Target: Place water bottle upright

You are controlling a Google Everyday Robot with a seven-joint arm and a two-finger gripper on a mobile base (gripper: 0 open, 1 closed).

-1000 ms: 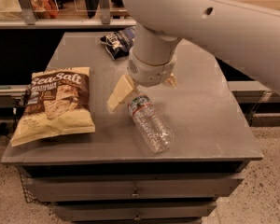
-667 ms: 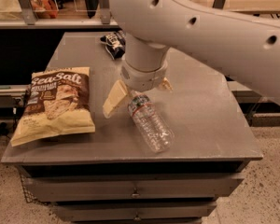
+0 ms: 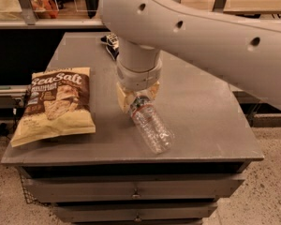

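The water bottle [image 3: 152, 126] lies on its side on the grey table [image 3: 203, 111], cap end pointing away and a little left, base toward the front edge. Its clear ribbed body and its red-striped label band show. The cap is hidden under my gripper [image 3: 137, 97]. The gripper hangs from the big white arm and has come down over the bottle's cap end. Its yellowish fingers [image 3: 122, 99] stand apart, one on each side of the neck. The jaws look open around the neck.
A Sea Salt chip bag [image 3: 56, 104] lies flat on the table's left side. A small dark packet [image 3: 111, 43] lies at the back, partly behind the arm. Drawers sit below the table's front edge [image 3: 131, 158].
The arm has swung left and lowered, bringing the gripper down over the bottle's cap end. The bottle and chip bag have not moved.
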